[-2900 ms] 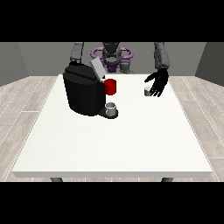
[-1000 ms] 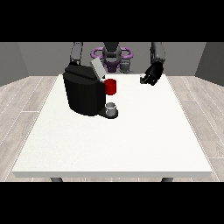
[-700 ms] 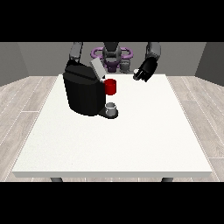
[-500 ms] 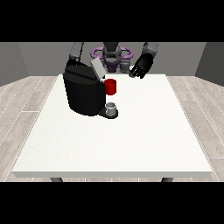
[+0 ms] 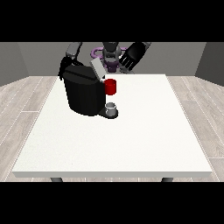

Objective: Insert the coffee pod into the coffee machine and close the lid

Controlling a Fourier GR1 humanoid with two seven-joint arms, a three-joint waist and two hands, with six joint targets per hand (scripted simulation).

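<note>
The black coffee machine (image 5: 84,92) stands on the white table (image 5: 144,131) left of centre. Its grey lid (image 5: 97,69) is tilted up and open, with a red part (image 5: 110,86) at its front. The hand at the view's right (image 5: 133,56) is raised above the table's far edge, right of the lid, with its fingers curled around the coffee pod, which is almost hidden inside them. The hand at the view's left (image 5: 64,69) is moving out to the left behind the back left of the machine, partly hidden by it.
A small grey cup (image 5: 112,107) sits on the machine's base under the red part. The robot's torso (image 5: 111,54) is behind the far edge. The table stretches wide to the right and toward the camera.
The hand at the view's right rose from the table's right side, where the pod stood, and swung left toward the open lid. The pod is gone from the table. The machine has not moved.
</note>
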